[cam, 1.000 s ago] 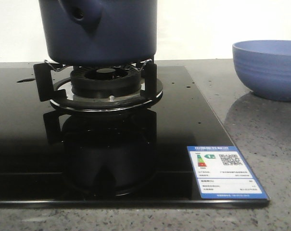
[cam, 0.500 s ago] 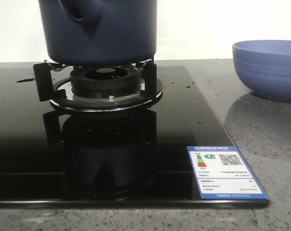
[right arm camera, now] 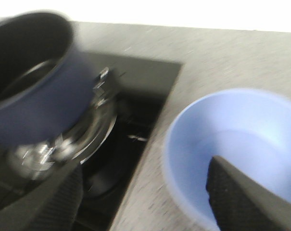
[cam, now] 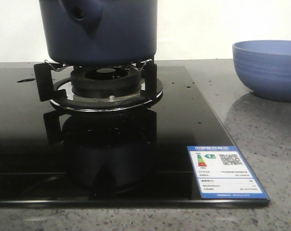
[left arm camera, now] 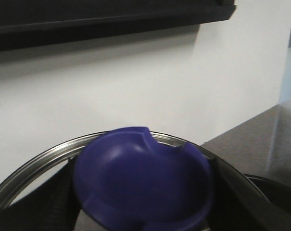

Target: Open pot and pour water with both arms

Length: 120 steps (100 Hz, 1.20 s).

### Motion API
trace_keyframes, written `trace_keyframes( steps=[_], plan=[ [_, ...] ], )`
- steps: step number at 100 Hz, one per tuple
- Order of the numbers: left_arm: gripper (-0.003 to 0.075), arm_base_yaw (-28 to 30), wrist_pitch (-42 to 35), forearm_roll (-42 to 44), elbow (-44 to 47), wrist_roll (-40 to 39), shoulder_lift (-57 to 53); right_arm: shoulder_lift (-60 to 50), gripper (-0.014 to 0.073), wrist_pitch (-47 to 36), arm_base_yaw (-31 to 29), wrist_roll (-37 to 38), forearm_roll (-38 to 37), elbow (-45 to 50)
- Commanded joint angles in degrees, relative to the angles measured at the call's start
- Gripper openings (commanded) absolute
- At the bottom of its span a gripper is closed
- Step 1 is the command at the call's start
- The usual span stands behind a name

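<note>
The pot (cam: 99, 31) sits on the burner (cam: 106, 84), already uncovered. My left fingers (left arm camera: 49, 202) pinch the lid (left arm camera: 143, 180) by its knob; my right fingers (right arm camera: 241, 197) are spread above the bowl (right arm camera: 232, 144). I should approach the bowl level, gripping firmly before tilting.

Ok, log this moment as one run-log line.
pot: on burner, lid off | lid: between left jaws | bowl: on counter, right of stove | right jaws: open
</note>
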Motion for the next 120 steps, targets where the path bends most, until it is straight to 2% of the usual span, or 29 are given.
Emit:
trace_keyframes(
  steps=[1,14,29,39,71,83,103,120],
  plan=[
    [0.0386,2.36,1.23,-3.09,-2.20,-0.98,-2.98,4.06,0.0489,1.12,-4.47,1.55,0.73,-6.37],
    [0.0386,5.38,-0.09,-3.09,-2.20,-0.98,-3.28,11.32,0.0489,7.45,-10.14,3.62,-0.76,-12.42],
    [0.0386,8.19,-0.83,-3.09,-2.20,-0.98,-3.28,18.35,0.0458,12.77,-14.08,8.08,-8.59,-17.60],
    [0.0386,8.89,-1.91,-3.09,-2.20,-0.98,-3.28,22.15,0.0419,15.27,-14.48,9.35,-12.02,-18.50],
    [0.0386,8.89,-2.46,-3.09,-2.20,-0.98,-3.28,31.10,0.0412,15.70,-14.48,9.35,-11.90,-18.50],
    [0.0386,8.89,-2.46,-3.09,-2.20,-0.98,-3.28,33.37,0.0293,15.38,-14.48,9.25,-11.44,-18.50],
    [0.0386,8.89,-1.99,-3.09,-2.20,-0.98,-3.28,33.90,-0.0066,15.88,-14.48,9.25,-10.11,-18.73],
    [0.0386,8.89,0.04,-3.09,-2.20,-2.10,-3.28,33.90,-0.0057,19.51,-14.48,9.25,-7.13,-22.44]
  ],
)
